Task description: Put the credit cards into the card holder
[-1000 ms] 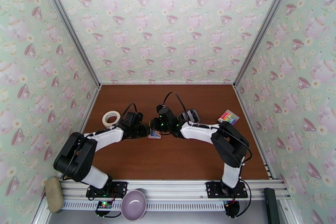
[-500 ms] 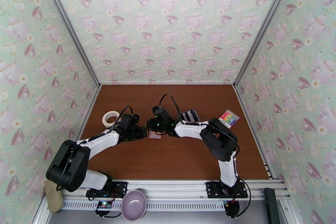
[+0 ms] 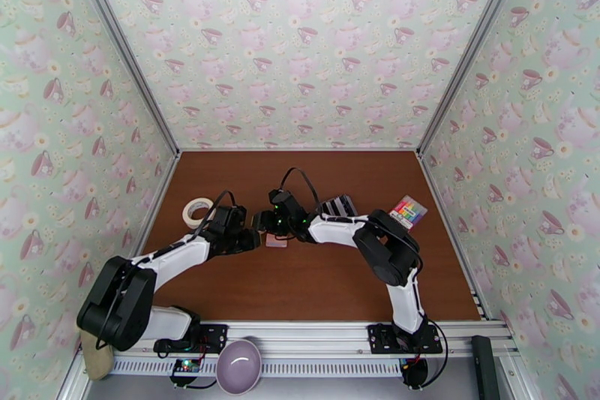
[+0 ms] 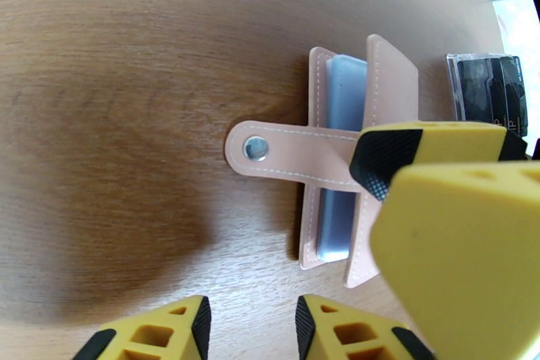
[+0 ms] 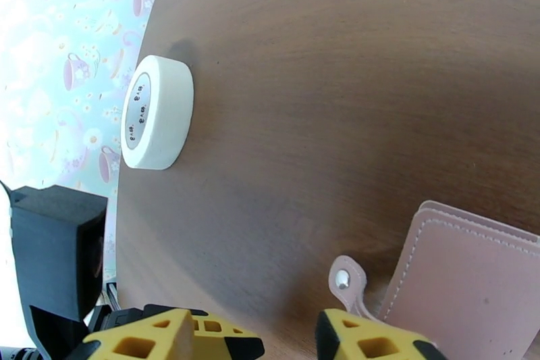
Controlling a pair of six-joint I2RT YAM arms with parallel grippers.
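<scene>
**Top external:** card holder (image 3: 276, 241) flat on brown wood table (image 3: 300, 289), mid-table; credit cards (image 3: 339, 206) near, to its right, not yet in.

**Left wrist:** my left gripper (image 4: 250, 324) spread, empty; holder's blue-grey inside showing, snap tab (image 4: 270, 148) out.

**Right wrist:** my right gripper (image 5: 260, 340) spread, empty, over holder edge.

**Risk, I judge:** holder slides on smooth wood when card pushed in.

**Room:** teacup-papered walls (image 3: 300, 56) enclose cell.

A brown wooden table (image 3: 300, 281) spans the middle of the top view. At its left edge lies a white tape roll (image 3: 198, 210). Near the centre is the pink card holder (image 3: 276, 241), its blue-grey inside showing, with dark credit cards (image 3: 339, 206) up and to its right and a rainbow-striped rectangle (image 3: 407, 209) near the right edge.
</scene>
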